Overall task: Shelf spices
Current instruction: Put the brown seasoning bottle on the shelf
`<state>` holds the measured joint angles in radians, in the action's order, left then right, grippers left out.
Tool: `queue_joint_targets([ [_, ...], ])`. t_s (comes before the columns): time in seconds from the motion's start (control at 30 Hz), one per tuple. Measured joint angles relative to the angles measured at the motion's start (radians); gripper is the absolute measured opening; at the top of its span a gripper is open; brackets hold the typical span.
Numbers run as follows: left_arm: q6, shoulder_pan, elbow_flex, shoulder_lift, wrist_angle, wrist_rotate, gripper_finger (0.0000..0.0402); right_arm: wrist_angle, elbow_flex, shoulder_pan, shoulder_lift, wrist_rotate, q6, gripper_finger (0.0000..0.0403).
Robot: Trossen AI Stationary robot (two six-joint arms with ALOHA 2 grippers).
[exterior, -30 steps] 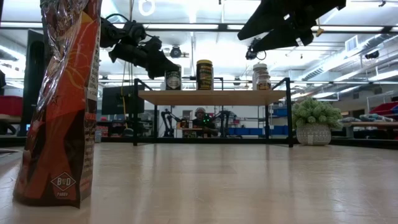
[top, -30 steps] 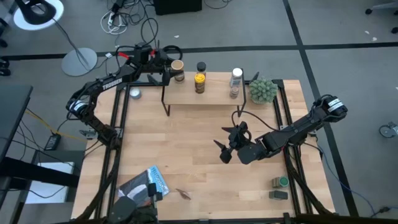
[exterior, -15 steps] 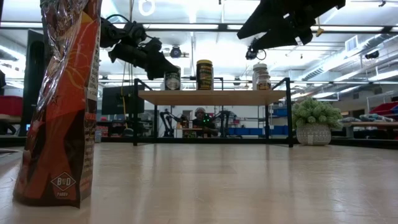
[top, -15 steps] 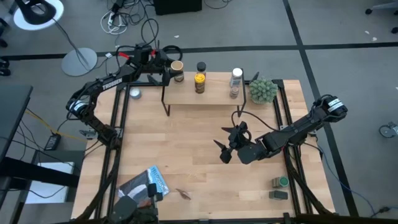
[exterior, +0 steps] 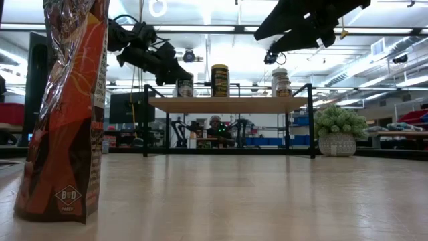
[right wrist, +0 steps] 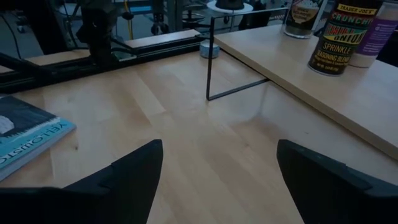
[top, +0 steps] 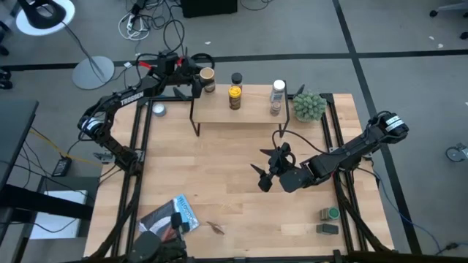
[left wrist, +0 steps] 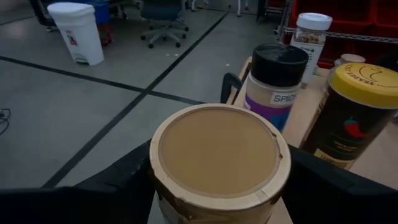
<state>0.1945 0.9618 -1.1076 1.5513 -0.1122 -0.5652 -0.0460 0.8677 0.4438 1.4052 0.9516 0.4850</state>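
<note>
The light-wood shelf [top: 245, 111] stands at the table's far side on thin black legs. On it stand a yellow-lidded jar [top: 235, 96], a black-lidded jar [top: 236, 79] and a white-capped clear bottle [top: 277, 95]. My left gripper [top: 199, 79] is at the shelf's far left corner, shut on the tan-lidded jar [left wrist: 219, 158]. My right gripper [top: 267, 172] is open and empty above the middle of the table, in front of the shelf. My left gripper pinches the tan-lidded jar between its two fingers [left wrist: 127, 177], one on each side of the jar just below the lid [left wrist: 163, 186]. The fingers come nearly level from the table's left. The jar stands upright, its foot at the level of the shelf board [exterior: 184, 95].
A small potted plant [top: 309, 107] stands at the shelf's right end. A green tin [top: 331, 213] and a dark tin [top: 327, 229] lie near the table's right front corner. A blue-white book [top: 183, 212] lies at the front left and a small silver tin [top: 158, 109] left of the shelf. A tall bag [exterior: 67, 107] stands close in the low view.
My left gripper has moved the tan-lidded jar a little toward the shelf's far left corner; the jar stays upright.
</note>
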Motion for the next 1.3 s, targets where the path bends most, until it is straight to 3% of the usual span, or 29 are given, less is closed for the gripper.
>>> queue_joint_targets([
  [0.4,-0.023,-0.033,-0.001,-0.001,0.020,-0.009,0.0287,0.000,0.000,-0.001,0.000,-0.002,0.000,0.0309],
  [0.8,-0.028,-0.035,-0.002,-0.002,0.037,-0.008,0.0347,0.000,0.000,-0.001,0.000,-0.002,0.001,0.0309],
  [1.3,-0.013,-0.034,-0.008,-0.002,0.022,-0.005,0.0348,0.000,0.000,-0.001,0.000,-0.003,0.001,0.0308],
])
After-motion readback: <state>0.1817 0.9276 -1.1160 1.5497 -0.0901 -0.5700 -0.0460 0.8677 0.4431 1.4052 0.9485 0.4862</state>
